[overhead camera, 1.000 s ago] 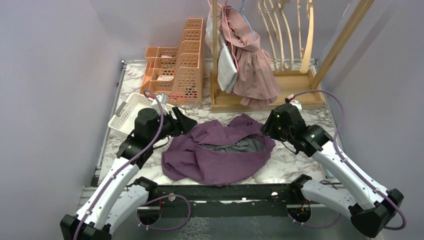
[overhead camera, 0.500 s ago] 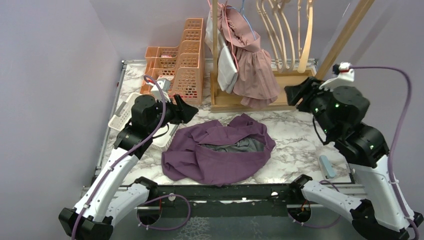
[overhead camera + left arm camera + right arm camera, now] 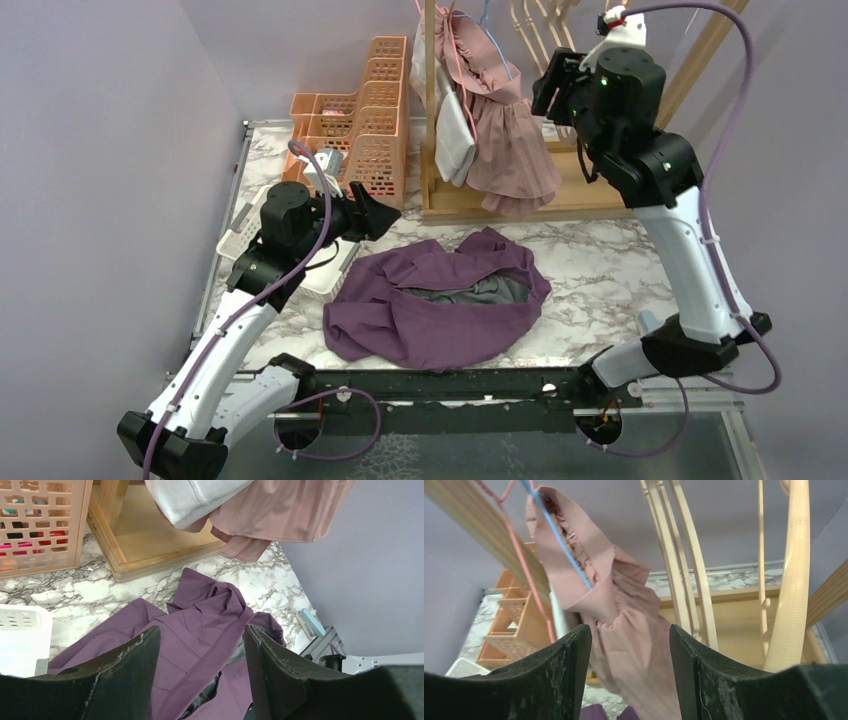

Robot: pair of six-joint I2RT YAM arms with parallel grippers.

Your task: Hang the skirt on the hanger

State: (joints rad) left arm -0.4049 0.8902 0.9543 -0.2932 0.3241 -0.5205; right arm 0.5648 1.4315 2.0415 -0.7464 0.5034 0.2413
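purple skirt lies crumpled on the marble surface, just in front of the wooden rack. left jaws apart, empty, hovering near the skirt's far left edge. right jaws apart, empty, up high beside the hangers and pink dress. nothing touches the skirt.

Open marble right of skirt; orange baskets, white tray crowd left; pink dress hangs beside wooden hangers.
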